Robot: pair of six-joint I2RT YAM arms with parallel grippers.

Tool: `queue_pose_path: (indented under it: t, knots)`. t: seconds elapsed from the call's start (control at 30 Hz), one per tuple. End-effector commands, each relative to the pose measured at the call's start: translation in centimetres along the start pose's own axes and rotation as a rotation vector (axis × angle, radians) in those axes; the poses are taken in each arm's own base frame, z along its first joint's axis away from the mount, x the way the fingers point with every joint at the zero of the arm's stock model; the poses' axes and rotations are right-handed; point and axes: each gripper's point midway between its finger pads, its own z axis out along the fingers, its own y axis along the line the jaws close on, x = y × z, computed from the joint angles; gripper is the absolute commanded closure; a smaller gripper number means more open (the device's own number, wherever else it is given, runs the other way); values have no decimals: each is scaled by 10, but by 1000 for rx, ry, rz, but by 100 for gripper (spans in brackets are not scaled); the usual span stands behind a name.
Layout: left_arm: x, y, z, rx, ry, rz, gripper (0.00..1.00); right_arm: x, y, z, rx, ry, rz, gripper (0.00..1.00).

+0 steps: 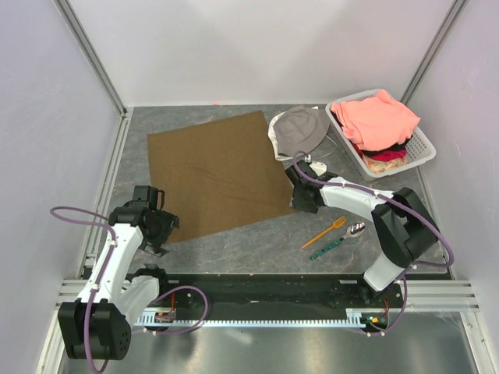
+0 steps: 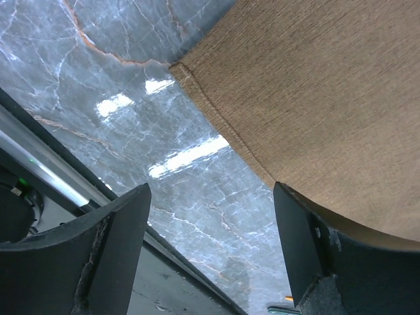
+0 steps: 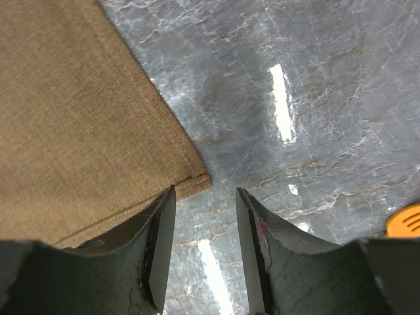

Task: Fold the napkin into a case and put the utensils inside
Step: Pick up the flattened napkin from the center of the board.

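Note:
The brown napkin (image 1: 218, 173) lies flat and unfolded on the grey marbled table. My left gripper (image 1: 165, 226) is open at its near-left corner (image 2: 180, 65); the cloth (image 2: 315, 98) runs up to the right finger. My right gripper (image 1: 300, 201) is closing at the napkin's near-right corner (image 3: 197, 180), with the cloth (image 3: 79, 118) beside the left finger. The orange fork (image 1: 327, 231) and the green patterned utensil (image 1: 337, 241) lie together on the table to the right of the napkin. An orange tip (image 3: 405, 222) shows at the right edge of the right wrist view.
A grey bucket hat (image 1: 299, 131) lies just beyond the napkin's far-right corner. A white plastic basket (image 1: 422, 142) with salmon-pink clothes (image 1: 378, 117) stands at the back right. A metal rail (image 1: 109, 179) runs along the table's left edge.

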Motion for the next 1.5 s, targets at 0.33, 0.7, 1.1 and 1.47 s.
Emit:
queue_pose_path:
  t: [0.33, 0.7, 1.1, 1.47]
  knots:
    - [-27, 2, -5, -129, -119, -140, 5, 13, 1, 26, 79, 28, 87, 65]
    - [-27, 12, 5, -214, -120, -113, 0, 19, 9, 19, 14, 36, 32, 100]
    - [-25, 23, 11, -329, -106, -163, 32, -1, 31, -12, -106, -20, 36, 100]
    - [-34, 20, 32, -339, -101, -225, 44, 3, 32, -13, -129, -9, 25, 100]
